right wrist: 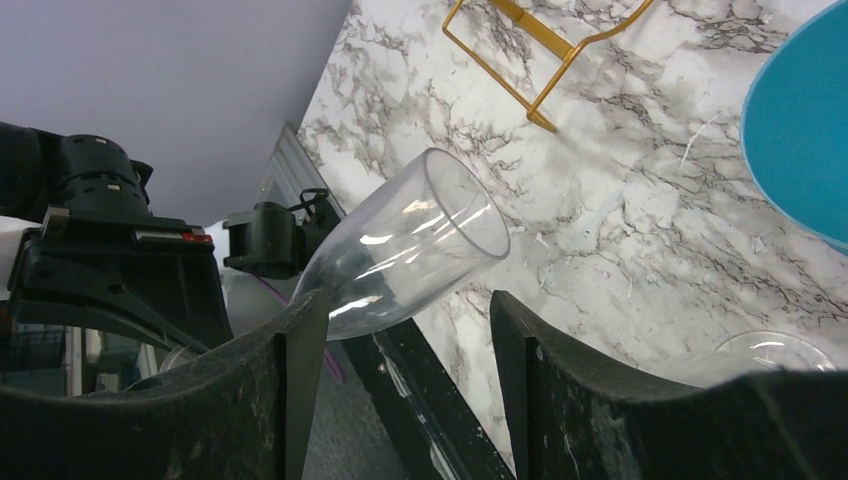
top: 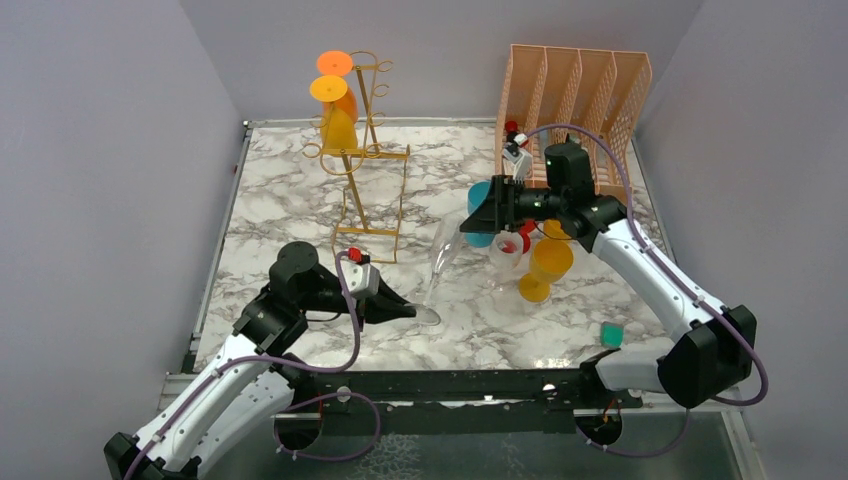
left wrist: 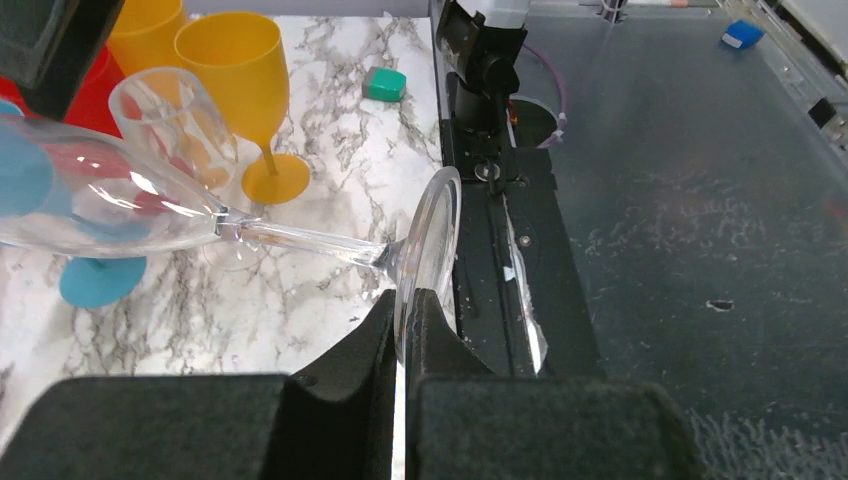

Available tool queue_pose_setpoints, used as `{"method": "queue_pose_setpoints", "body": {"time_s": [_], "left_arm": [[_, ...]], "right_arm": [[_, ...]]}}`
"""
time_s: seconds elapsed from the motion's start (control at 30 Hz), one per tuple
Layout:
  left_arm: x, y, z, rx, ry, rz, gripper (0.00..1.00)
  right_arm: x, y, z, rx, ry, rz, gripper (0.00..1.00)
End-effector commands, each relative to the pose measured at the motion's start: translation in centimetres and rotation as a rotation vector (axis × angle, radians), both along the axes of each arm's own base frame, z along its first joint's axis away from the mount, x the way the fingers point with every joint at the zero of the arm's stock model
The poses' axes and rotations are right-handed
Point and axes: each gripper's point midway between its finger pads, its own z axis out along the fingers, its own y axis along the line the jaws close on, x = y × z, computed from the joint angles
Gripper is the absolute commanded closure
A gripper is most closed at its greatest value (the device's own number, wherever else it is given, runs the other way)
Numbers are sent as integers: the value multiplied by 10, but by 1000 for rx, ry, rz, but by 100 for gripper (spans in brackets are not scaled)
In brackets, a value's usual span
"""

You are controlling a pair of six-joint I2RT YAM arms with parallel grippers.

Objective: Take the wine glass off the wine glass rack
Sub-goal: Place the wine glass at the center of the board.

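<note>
Fig.: L pincer [left wrist: 408,305] clamped on foot disc of clear, stemmed plastic wine glass [left wrist: 150,200], which is tilted and clear of tall gold wire rack [top: 347,158] well beyond the pincer. R pincer [right wrist: 405,305] apart, bowl just ahead of its fingers. Risk: edge-only grip lets glass pivot or slip; R finger could knock bowl.

TOP: fixed high behind the robot, looking down and forward over the whole marble table [top: 300,200] | LEFT WRIST: close behind the left gripper [left wrist: 407,300], facing right along the table's near edge | RIGHT WRIST: close behind the right gripper [right wrist: 405,300], facing left | SHARED: wine glass [top: 438,272], seen in all three
</note>
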Motion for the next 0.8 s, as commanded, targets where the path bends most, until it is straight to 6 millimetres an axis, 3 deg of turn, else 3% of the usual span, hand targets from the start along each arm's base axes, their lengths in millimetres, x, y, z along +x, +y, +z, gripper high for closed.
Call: {"method": "queue_pose_setpoints", "body": {"time_s": [0.0, 0.17, 0.37, 0.77], "left_arm": [[-8, 1, 14, -67, -188, -70, 100], [-12, 1, 14, -73, -206, -102, 100], [-13, 1, 16, -78, -227, -112, 100], [-5, 1, 18, -60, -262, -86, 100]], "right_arm": [[-1, 5, 13, 29, -24, 71, 36], [1, 13, 27, 83, -57, 132, 36], [1, 16, 30, 98, -61, 157, 37], [-55, 17, 47, 259, 75, 479, 50]]}}
